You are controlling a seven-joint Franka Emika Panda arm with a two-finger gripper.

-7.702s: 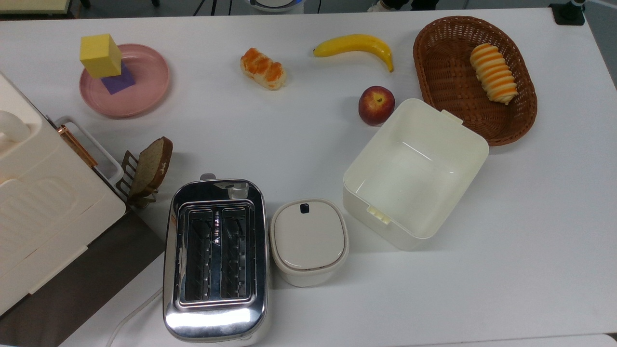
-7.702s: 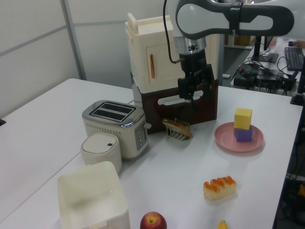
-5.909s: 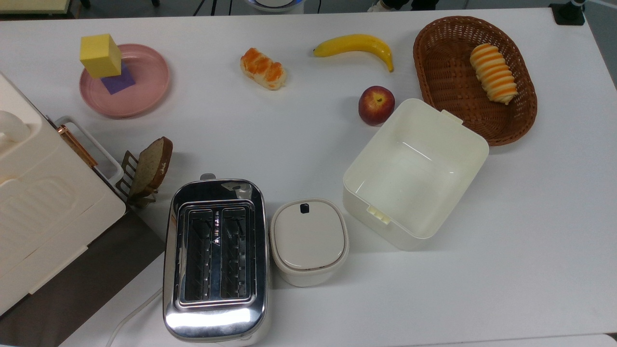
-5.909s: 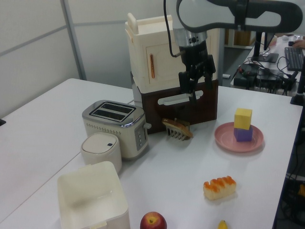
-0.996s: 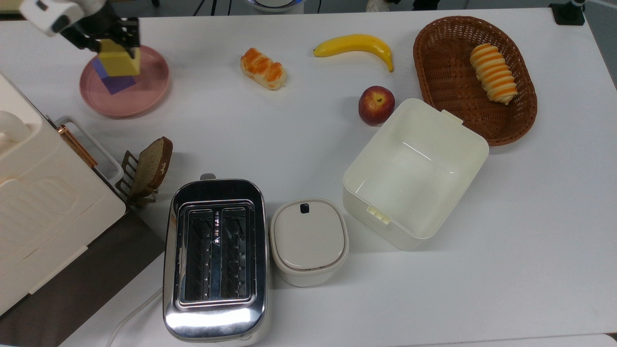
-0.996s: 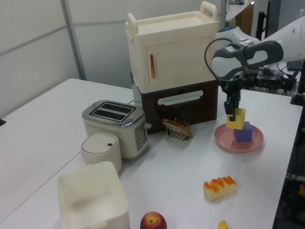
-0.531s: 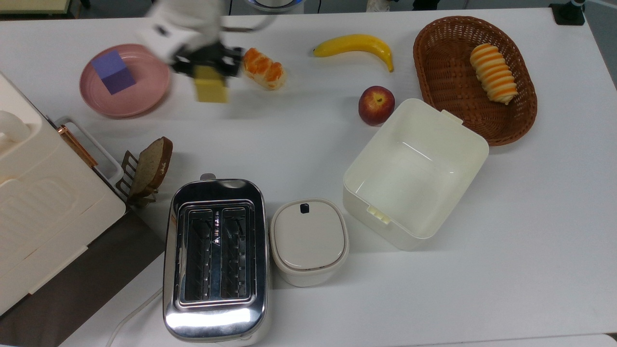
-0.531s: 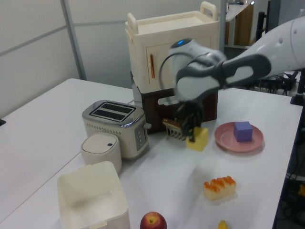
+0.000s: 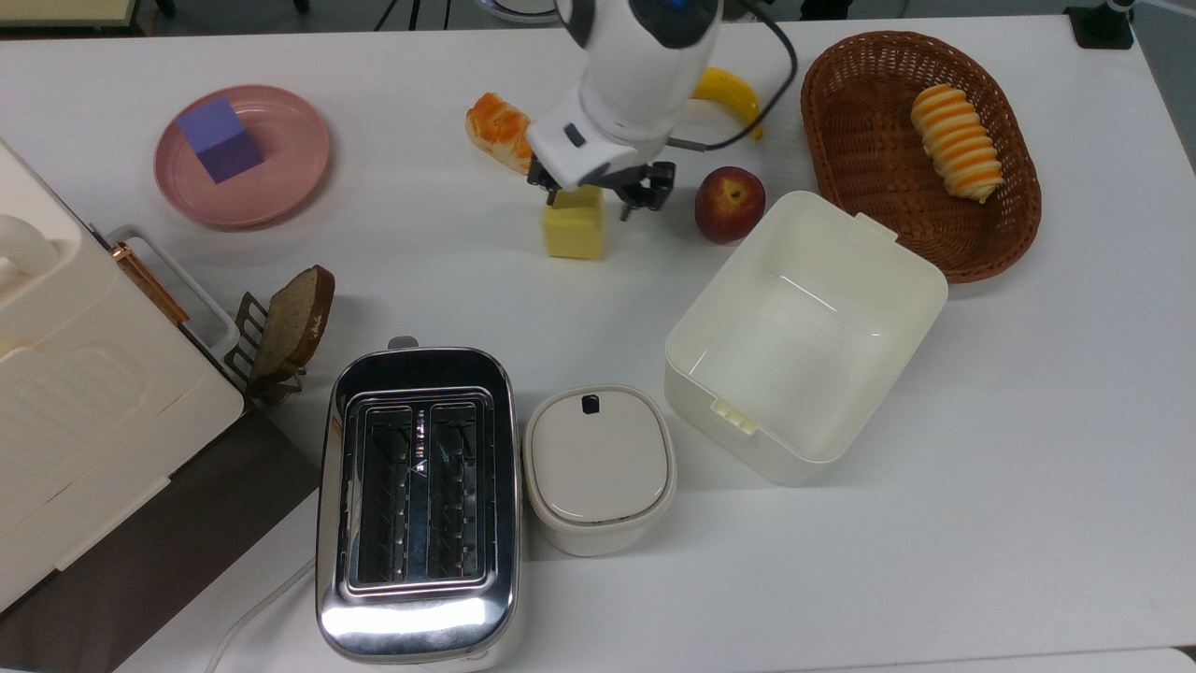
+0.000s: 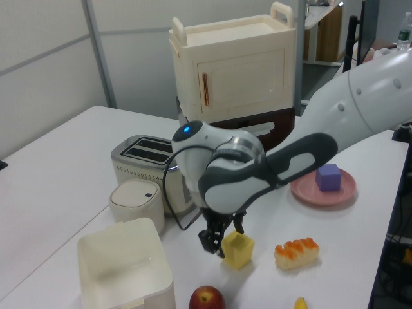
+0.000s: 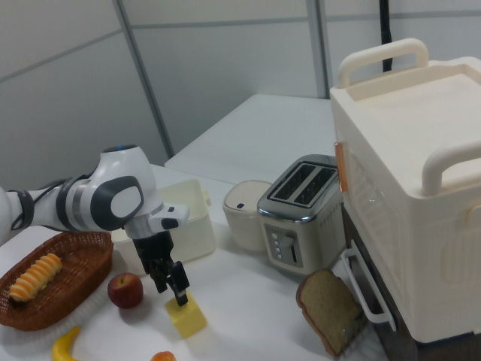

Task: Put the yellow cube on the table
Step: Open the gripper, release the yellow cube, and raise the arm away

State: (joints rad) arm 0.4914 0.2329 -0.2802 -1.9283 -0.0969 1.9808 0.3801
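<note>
Moved off plate — yellow cube (image 9: pixel 575 226) under pincer (image 9: pixel 598 199)

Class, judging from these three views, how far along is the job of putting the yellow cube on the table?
Nearly done. The matte yellow cube is off the round pink plate, where the purple cube sits alone. It appears to rest on the white table beside the red apple. In hand: the gripper sits just above it, fingers spread, apparently released. Left: lifting the arm clear.
</note>
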